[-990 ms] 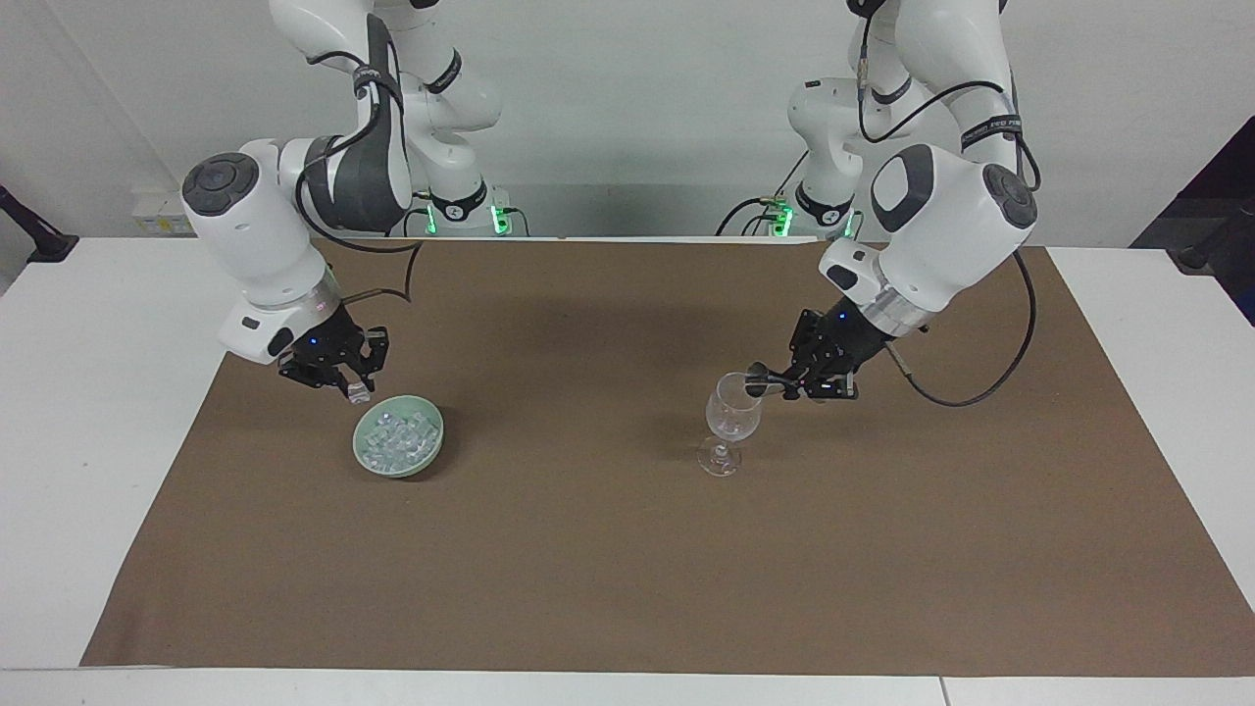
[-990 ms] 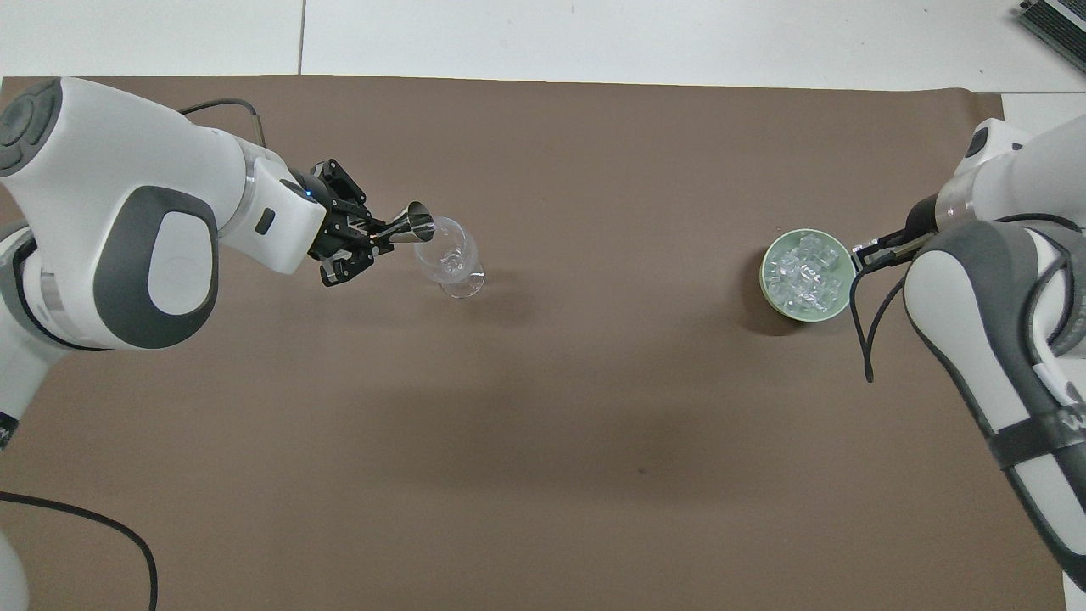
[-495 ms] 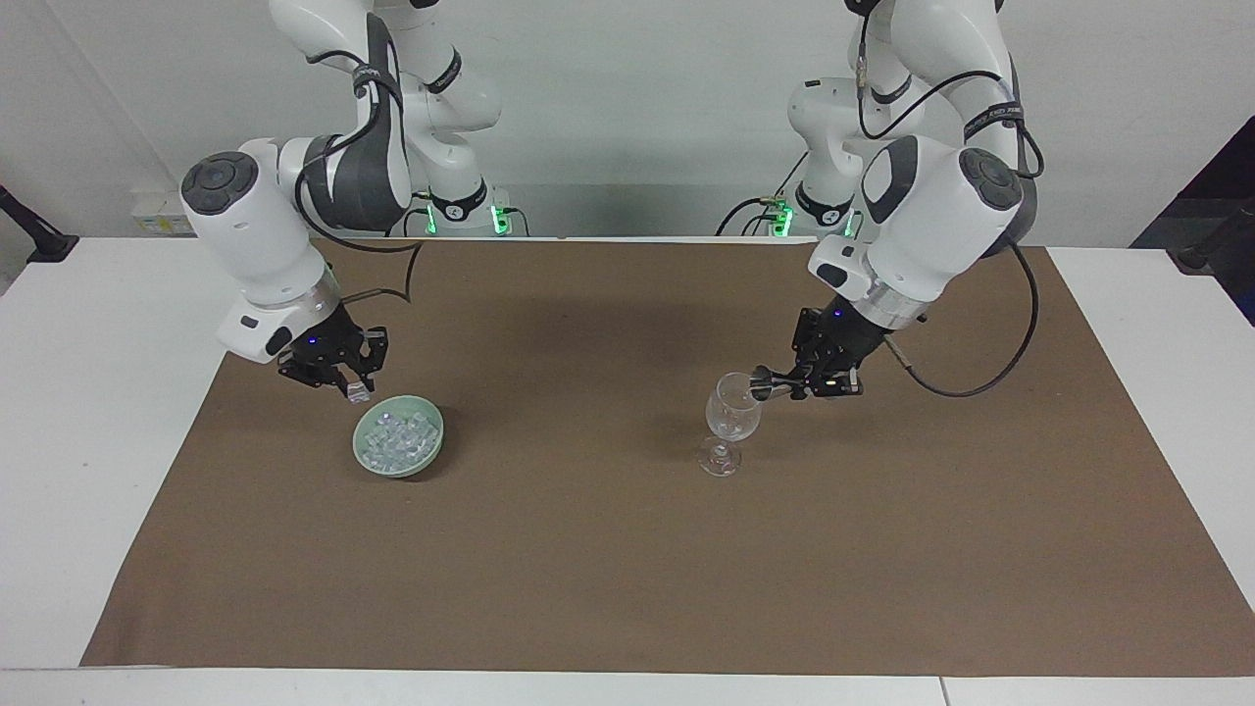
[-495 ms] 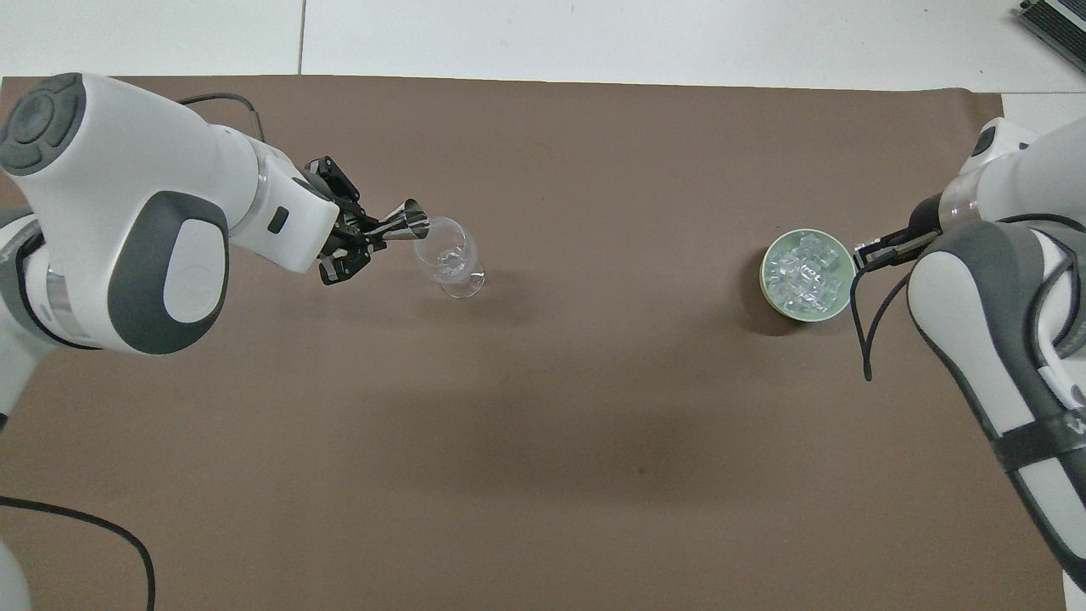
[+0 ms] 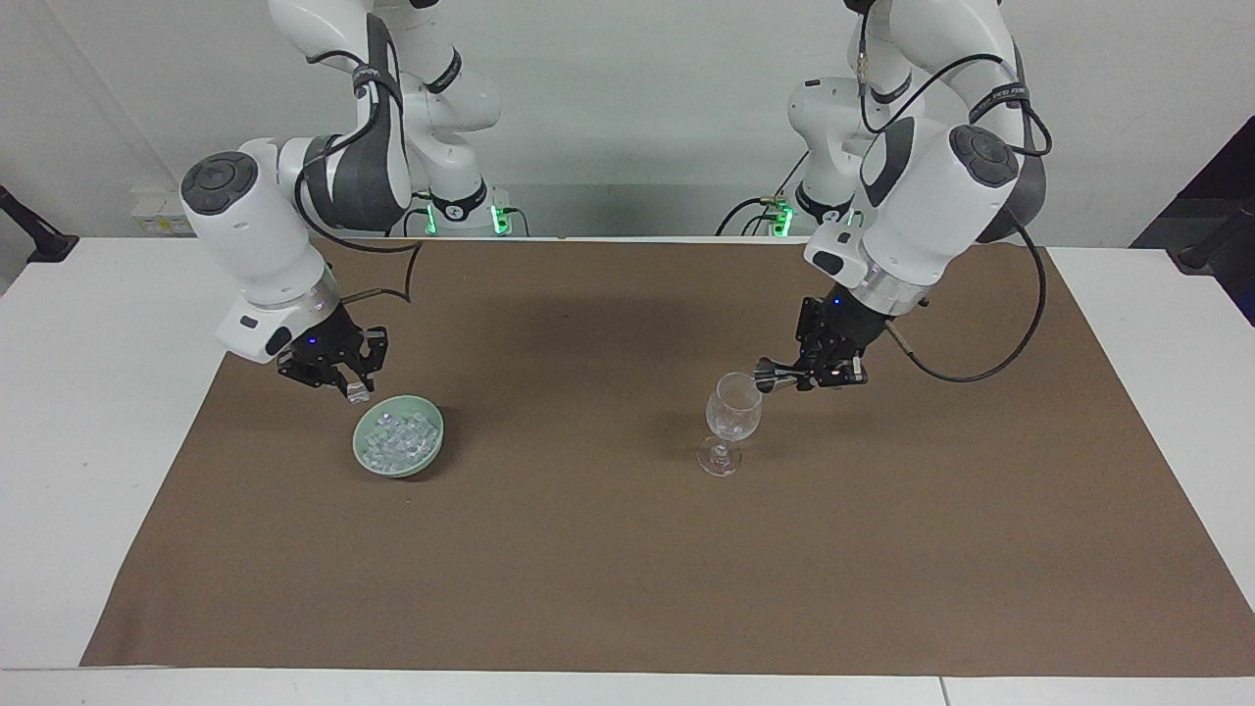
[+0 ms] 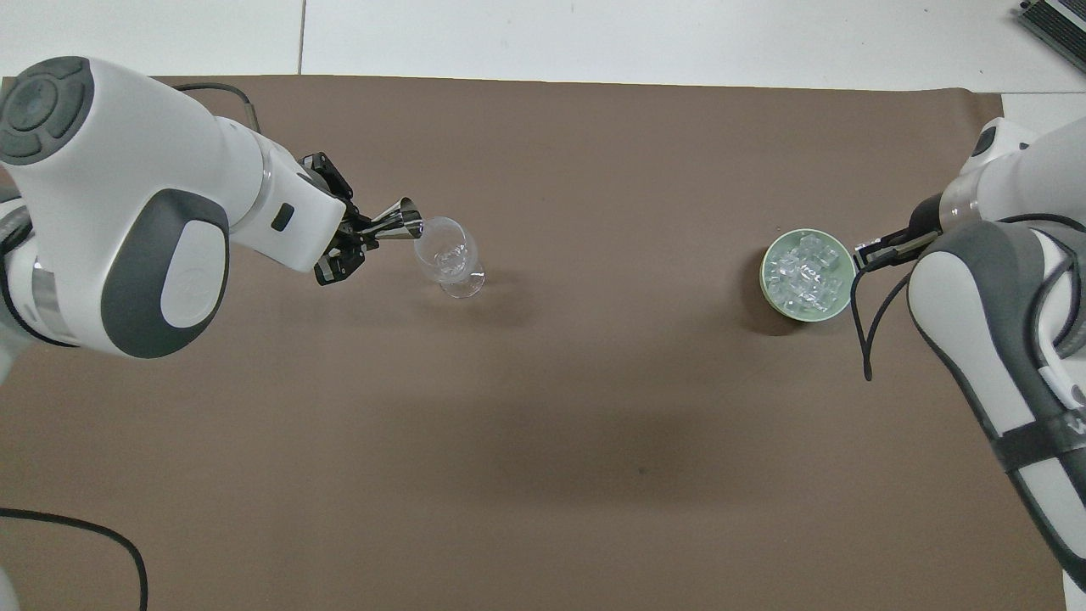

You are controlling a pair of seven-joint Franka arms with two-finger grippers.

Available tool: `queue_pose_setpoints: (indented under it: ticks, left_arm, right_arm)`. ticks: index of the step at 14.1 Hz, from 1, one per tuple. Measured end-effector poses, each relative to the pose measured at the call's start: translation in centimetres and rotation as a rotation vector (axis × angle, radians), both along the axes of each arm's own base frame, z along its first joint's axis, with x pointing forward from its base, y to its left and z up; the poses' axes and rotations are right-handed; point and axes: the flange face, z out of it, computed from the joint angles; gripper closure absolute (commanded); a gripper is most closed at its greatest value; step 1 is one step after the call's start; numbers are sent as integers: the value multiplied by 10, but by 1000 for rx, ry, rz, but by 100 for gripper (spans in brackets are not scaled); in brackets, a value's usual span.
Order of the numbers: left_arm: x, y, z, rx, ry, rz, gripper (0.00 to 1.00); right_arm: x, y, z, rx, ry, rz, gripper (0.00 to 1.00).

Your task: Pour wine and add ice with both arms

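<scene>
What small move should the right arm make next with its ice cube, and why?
Probably carry the ice cube toward the wine glass. The right gripper is shut on it just beside the green bowl, while the left gripper tips a metal jigger at the glass's rim.

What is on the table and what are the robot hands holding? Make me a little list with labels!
mat: brown sheet covering the table
glass: clear stemmed glass, upright, toward the left arm's end
bowl: green bowl, toward the right arm's end
ice: heap of clear cubes in the bowl
left gripper: shut on a metal jigger, tipped sideways at the glass rim
right gripper: shut on one ice cube, raised beside the bowl
</scene>
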Motion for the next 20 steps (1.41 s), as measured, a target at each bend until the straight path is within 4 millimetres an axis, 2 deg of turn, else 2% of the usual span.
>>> queue_pose_setpoints:
  ticks: [3,7,12,20]
  left_arm:
    - [-3,-7,1,26,-8,-10,97]
    - [-10,-26,1,76,-20,-13,97]
    - [-13,-33,9,141,-45,-9,97]
    - [-20,-48,7,220,-56,8,97]
  right_arm:
    - [0,0,0,0,0,0,100]
    - [0,0,0,0,0,0,100]
    - [0,0,0,1,-1,-28,100]
    - [0,0,1,1,-2,-32,100]
